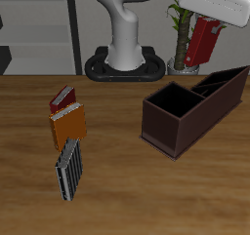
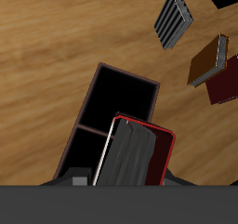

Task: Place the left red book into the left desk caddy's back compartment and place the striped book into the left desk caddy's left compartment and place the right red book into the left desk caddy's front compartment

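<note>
The crimson book (image 1: 204, 41) hangs pinched in the end effector (image 1: 208, 29), high above the far end of the caddy (image 1: 194, 106) (all its compartments look empty). The small dark-red book (image 1: 62, 99) and the striped book (image 1: 69, 170) lie on the counter (image 1: 127, 190) beside an orange book (image 1: 69, 128), so no placement is done.

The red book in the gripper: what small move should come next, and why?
Probably lower it toward the left desk caddy. The gripper holds the right red book high above the caddy's far end, and the wrist view shows the book over the dark compartments, not yet inside any.
</note>
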